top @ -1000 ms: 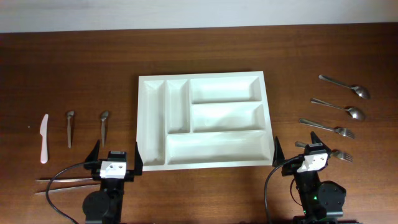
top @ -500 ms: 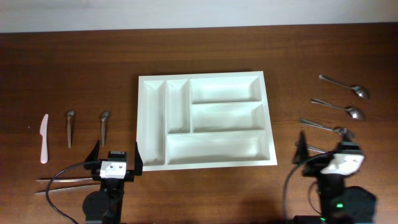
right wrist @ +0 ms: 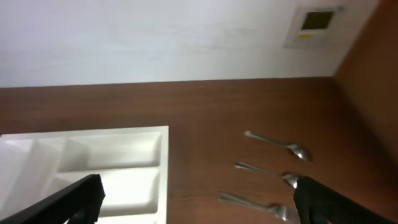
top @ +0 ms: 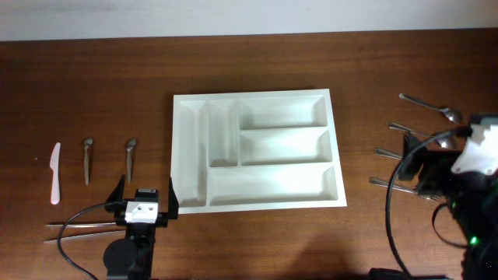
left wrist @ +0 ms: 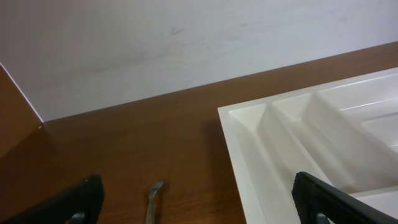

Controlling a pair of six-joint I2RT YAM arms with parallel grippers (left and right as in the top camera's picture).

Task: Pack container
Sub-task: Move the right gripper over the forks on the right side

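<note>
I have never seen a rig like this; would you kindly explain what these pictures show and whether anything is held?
It is a robot with two arms at a table. One picture looks down from above; the others come from a camera on each wrist. In the middle lies the empty white container. Left of it: a white knife, two small spoons, thin metal sticks. Right: more cutlery, partly under the right arm. The left gripper and right gripper are open, holding nothing.

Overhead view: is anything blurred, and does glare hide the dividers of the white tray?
Overhead: the right gripper looks smeared and soft; the container is bright with a mild sheen, yet its dividers stay readable. Left wrist: the tray edges are crisp, with no glare.
</note>
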